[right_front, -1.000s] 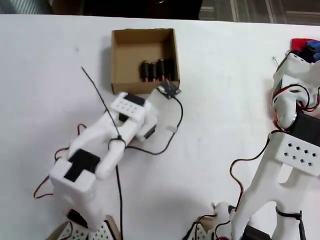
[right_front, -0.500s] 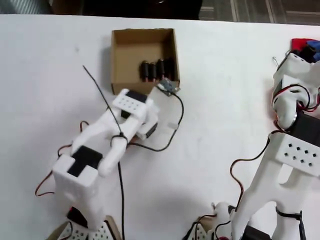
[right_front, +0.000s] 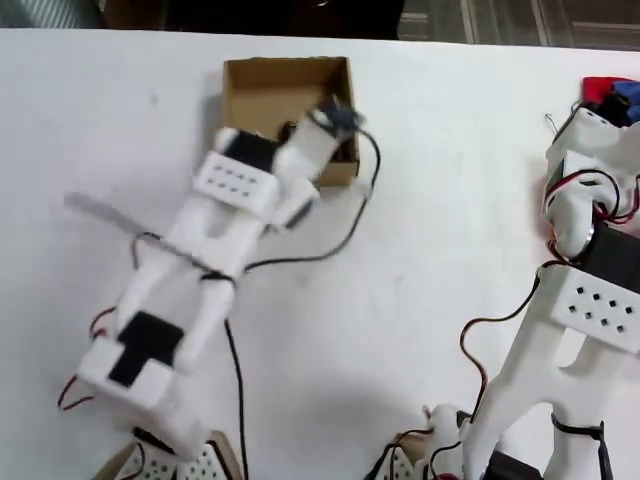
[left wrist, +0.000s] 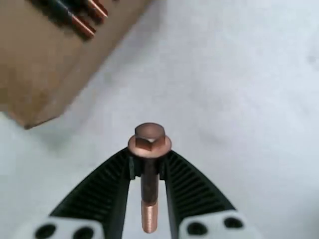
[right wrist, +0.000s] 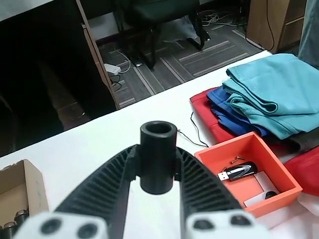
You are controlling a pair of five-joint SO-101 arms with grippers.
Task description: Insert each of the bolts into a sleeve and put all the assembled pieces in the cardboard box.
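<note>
We see the left end effector (left wrist: 149, 158) clenched on a copper bolt (left wrist: 149, 142). The hex head pokes out past the fingertips, above the white bench (left wrist: 239, 74), just beside a corner of the cardboard box (left wrist: 40, 74). Assembled pieces (left wrist: 82, 20) lie inside the box. The right end effector (right wrist: 157, 167) is grasping a black sleeve (right wrist: 158, 149), open bore showing, well apart from the box.
</note>
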